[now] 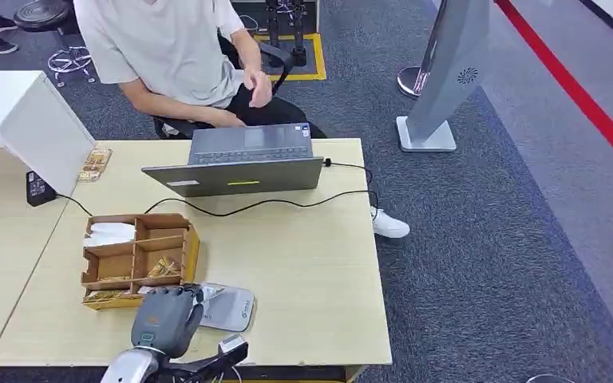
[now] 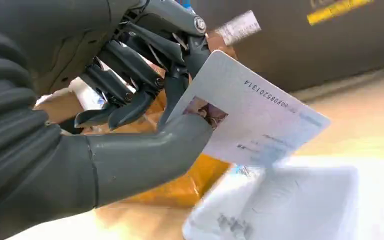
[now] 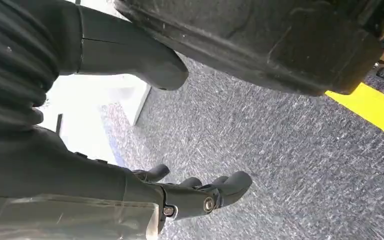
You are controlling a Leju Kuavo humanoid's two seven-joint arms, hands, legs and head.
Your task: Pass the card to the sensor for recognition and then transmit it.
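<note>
- Left wrist view: a white plastic card with a small photo and printed numbers is pinched by the left hand, the thick grey thumb pressed on one face near the photo corner and the dark fingers closed on the other face.
- Most of the card is seen projecting beyond the fingertips, tilted, just above a flat grey-white sensor pad; whether card and pad touch cannot be told.
- Behind the fingers, an orange-brown wooden organiser box is seen close to the hand.
- Head view: the left hand is seen from its back at the near table edge, with the sensor pad just beyond the fingertips and the compartmented wooden box just past the knuckles.
- Further beyond the fingers, an open grey laptop is placed on the light wooden table, and a seated person in a pale shirt is seen behind it.
- Right wrist view: the right hand is held over grey carpet, its fingers loosely curled and apart, with nothing grasped.
</note>
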